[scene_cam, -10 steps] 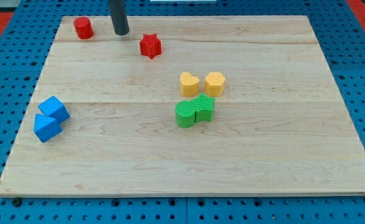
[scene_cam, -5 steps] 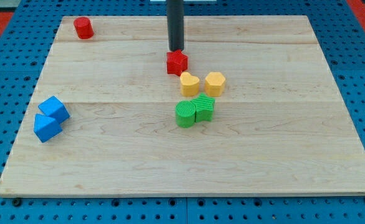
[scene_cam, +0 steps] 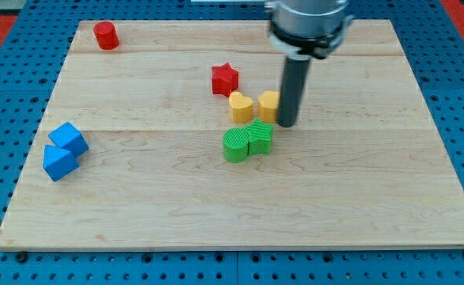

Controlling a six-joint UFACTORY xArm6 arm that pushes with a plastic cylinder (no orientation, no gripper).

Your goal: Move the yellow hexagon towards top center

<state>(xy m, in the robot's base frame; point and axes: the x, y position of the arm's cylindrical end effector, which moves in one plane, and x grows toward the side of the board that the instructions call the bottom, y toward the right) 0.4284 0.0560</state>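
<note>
Landmark: the yellow hexagon (scene_cam: 268, 105); I placed everything else from it.
Yellow hexagon: it sat a little above the middle of the table (scene_cam: 359, 198), well short of the top edge, and its right part was hidden behind my rod.
My tip (scene_cam: 287, 124): it rested at the hexagon's lower right, right against it as far as I could see; I could not tell for sure whether it touched.
Rod (scene_cam: 293, 87): it rose from the tip toward the view's top, dark and straight, into a grey mount (scene_cam: 308, 24) above and to the right of the hexagon.
Gripper: this arm carried none, only the rod, so there was nothing that could open, close or hold anything.
Yellow heart (scene_cam: 241, 105): it stood just left of the hexagon, touching it or nearly so.
Red star (scene_cam: 225, 79): it lay up and to the left of the hexagon, just above the heart.
Green blocks: a star-shaped one (scene_cam: 260, 137) sat just below the hexagon, and a rounder one (scene_cam: 235, 146) touched that one's left side.
Red cylinder (scene_cam: 105, 36): far up and to the left of the hexagon, near the table's top-left corner.
Blue blocks: two (scene_cam: 71, 138) (scene_cam: 59, 161) touched each other, far left of the hexagon and lower, near the table's left edge.
</note>
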